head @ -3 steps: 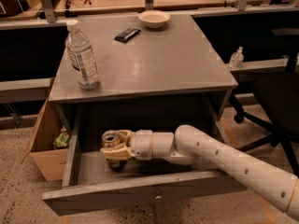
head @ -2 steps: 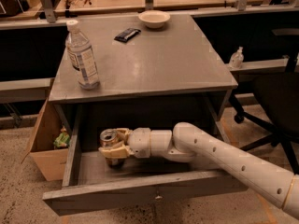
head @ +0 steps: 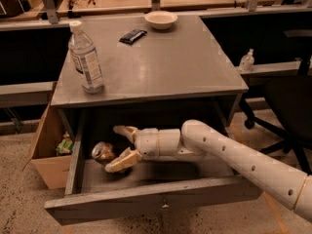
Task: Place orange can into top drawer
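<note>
The orange can (head: 102,152) is inside the open top drawer (head: 146,199), at its left side, tilted with its silver top facing me. My gripper (head: 113,148) is inside the drawer, reaching in from the right. Its fingers (head: 124,160) are spread open, one above the can and one just below and to the right of it. The can sits at the fingertips and does not look gripped. The white arm (head: 234,155) crosses over the drawer's right part.
On the grey table top (head: 170,67) stand a clear water bottle (head: 86,57), a white bowl (head: 161,19) and a dark flat packet (head: 132,35). A cardboard box (head: 46,150) sits left of the drawer. An office chair (head: 287,106) is at the right.
The fingers were closed around the can before. Now they are spread apart, and the can rests tilted at the drawer's left side.
</note>
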Robot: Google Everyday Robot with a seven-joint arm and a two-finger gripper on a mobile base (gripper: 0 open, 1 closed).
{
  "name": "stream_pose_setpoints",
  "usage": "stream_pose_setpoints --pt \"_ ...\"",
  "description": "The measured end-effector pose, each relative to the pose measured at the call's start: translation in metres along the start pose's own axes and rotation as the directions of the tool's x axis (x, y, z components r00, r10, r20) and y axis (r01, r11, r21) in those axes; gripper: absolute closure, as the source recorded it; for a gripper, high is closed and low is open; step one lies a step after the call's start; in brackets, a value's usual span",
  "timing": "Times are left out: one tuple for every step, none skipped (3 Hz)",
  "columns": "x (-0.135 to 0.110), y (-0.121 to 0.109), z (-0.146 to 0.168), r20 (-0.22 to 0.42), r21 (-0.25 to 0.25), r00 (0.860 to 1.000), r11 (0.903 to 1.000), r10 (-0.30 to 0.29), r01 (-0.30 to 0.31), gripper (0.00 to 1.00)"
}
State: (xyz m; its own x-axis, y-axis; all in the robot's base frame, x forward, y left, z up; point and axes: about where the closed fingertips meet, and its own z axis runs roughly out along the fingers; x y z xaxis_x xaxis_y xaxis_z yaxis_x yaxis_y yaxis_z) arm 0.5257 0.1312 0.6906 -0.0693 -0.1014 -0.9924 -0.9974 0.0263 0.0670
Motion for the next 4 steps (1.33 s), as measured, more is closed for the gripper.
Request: stream_pose_setpoints --pt "-0.005 0.004 -0.012 -0.015 -0.008 1.0 1.0 0.002 -0.002 0.13" --pt "-0.015 0.009 -0.039 -0.045 0.003 0.999 1.0 0.004 -0.004 0.29" --pt "-0.04 0.013 -0.076 -0.049 0.02 0.999 0.9998 0.009 -0.008 0.42" --pt "-0.094 0.018 -0.123 -0.019 0.038 1.0 0.9991 0.019 -0.019 0.66"
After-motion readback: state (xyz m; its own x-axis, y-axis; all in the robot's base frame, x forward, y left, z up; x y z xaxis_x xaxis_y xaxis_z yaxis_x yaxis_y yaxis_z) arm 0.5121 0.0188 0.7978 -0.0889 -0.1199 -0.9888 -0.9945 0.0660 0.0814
